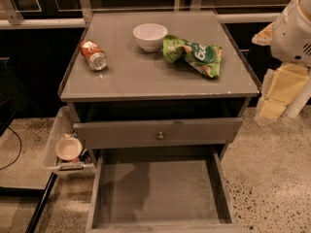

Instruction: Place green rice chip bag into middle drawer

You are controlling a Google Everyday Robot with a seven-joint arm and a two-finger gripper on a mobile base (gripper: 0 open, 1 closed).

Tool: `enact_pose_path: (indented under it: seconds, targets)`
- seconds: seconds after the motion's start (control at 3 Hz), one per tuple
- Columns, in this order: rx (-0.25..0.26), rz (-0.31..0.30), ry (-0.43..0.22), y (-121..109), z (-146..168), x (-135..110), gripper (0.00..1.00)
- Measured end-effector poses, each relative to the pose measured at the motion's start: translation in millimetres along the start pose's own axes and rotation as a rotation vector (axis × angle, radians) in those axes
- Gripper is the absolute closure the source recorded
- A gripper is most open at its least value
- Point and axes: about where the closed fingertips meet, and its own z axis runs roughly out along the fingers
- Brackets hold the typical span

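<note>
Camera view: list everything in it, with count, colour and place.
green rice chip bag: one, light green, cabinet top, right of the bowl.
bowl: one, white, cabinet top, rear centre.
soda can: one, orange, on its side, cabinet top left.
cabinet: one, grey, centre.
drawer front with knob: one, grey, below the top.
middle drawer: one, grey, pulled open, bare, lowest.
bin: one, clear, floor left of cabinet, holding a dish.
my right gripper: one, pale yellow, right edge, beside the cabinet.
</note>
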Motion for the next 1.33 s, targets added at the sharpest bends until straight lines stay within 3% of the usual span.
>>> enact_pose_path:
  seconds: [0.67, 1.0, 1.33]
  targets:
    - [-0.004, -0.101, -0.098, -43, 38, -32, 0.00]
    - [0.021, -0.122, -0.174, -81, 66, -44, 0.00]
    - [0.021, -0.122, -0.174, -81, 66, -44, 0.00]
